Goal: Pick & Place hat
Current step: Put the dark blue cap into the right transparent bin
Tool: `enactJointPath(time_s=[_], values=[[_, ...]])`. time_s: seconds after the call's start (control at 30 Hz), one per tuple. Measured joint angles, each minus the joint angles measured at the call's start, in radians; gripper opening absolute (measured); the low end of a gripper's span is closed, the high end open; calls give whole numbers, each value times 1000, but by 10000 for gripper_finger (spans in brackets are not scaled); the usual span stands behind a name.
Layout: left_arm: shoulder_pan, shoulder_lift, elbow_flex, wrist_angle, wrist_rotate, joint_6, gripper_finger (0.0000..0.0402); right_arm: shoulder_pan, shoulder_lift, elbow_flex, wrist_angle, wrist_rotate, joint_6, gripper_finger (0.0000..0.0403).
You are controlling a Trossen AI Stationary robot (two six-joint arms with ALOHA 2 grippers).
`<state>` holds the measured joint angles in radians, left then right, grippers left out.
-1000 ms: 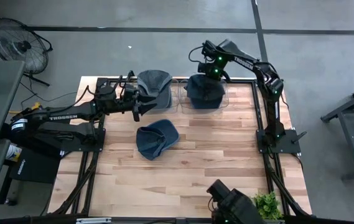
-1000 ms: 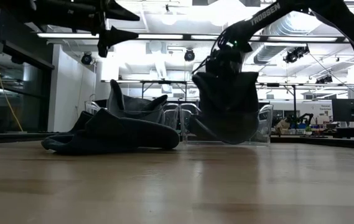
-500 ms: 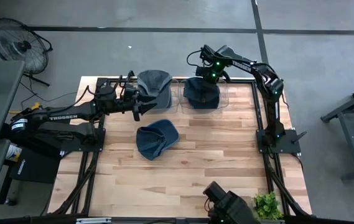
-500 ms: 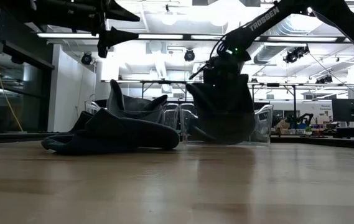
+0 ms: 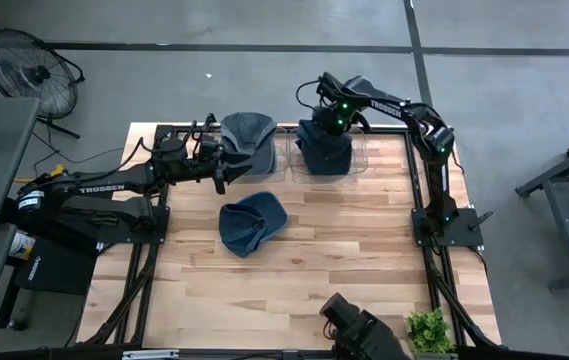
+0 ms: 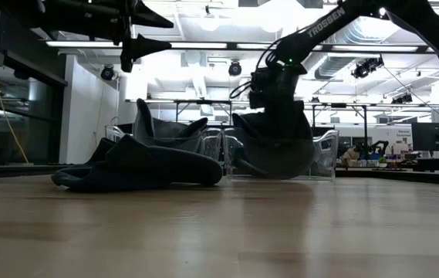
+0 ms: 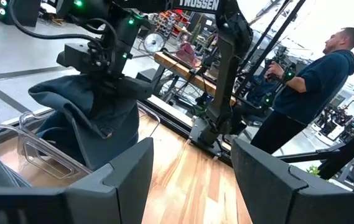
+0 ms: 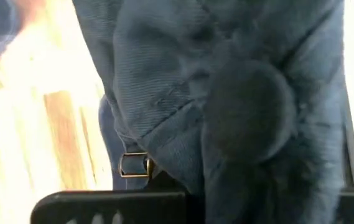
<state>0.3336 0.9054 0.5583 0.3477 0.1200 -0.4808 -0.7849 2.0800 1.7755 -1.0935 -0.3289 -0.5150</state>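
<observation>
Gripping a soft blue corduroy hat point(image 5: 324, 146), closed right gripper point(image 5: 330, 124) hangs over a clear bin point(image 6: 323, 157); left gripper point(image 5: 220, 164) open, empty.

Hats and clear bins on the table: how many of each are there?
Blue hats: 3, one loose on the wood, one in the left clear bin, one held by the right gripper over the right clear bin.
Clear bins: 2.
Total: 5.
</observation>
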Motion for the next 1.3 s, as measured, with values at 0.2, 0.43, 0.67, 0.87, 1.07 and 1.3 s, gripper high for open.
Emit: enactJointPath(time_s=[0.2, 0.43, 0.67, 0.87, 1.07, 1.3], values=[[0, 0, 0, -2, -1, 0, 214, 18, 0, 0, -1, -39, -11, 2], [0, 0, 0, -2, -1, 0, 214, 18, 0, 0, -14, -38, -3, 1], [0, 0, 0, -2, -2, 0, 214, 30, 0, -85, 18, -26, -2, 1], [0, 0, 0, -10, -2, -1, 214, 31, 0, -121, 73, -7, 20, 1], [0, 0, 0, -10, -7, -2, 214, 45, 0, -121, 93, 95, 14, 6], [0, 0, 0, -15, -8, -3, 214, 80, 0, -121, 99, 199, -33, 83]])
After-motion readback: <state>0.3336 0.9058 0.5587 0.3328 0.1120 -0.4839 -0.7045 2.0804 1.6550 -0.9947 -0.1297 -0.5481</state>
